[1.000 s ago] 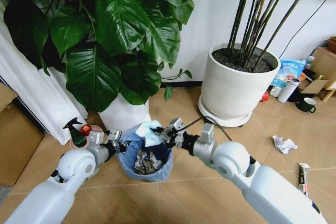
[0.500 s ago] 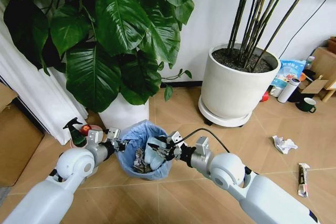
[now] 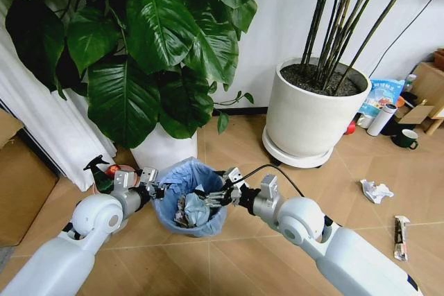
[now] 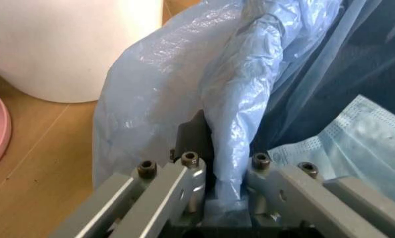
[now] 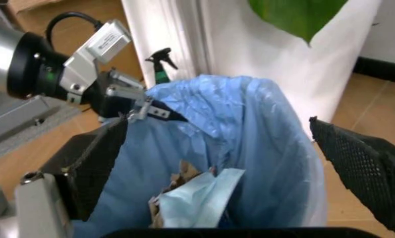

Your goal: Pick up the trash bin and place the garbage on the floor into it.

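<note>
**Deposit step at the trash bin, right claw open above the bag**

The trash bin (image 3: 189,195), lined with a light-blue bag, stands on the floor (image 3: 361,164) just before a white plant pot (image 3: 163,149); inside lie crumpled scraps and a pale blue face mask (image 5: 194,198), resting on the heap. The left claw (image 3: 154,188) is clamped on the bin's rim and bag, one jaw inside and one outside, as the left wrist view shows; the right claw (image 3: 216,195) hangs over the bin's mouth with jaws spread wide and nothing between them. Judged step: one item delivered, release complete. More garbage lies well apart on the robot's right; a crumpled white paper (image 3: 375,190) and a long wrapper (image 3: 400,235). The next move likely calls for lifting the right arm clear of the bag, then reaching toward the paper; the bin must stay steady.
</note>
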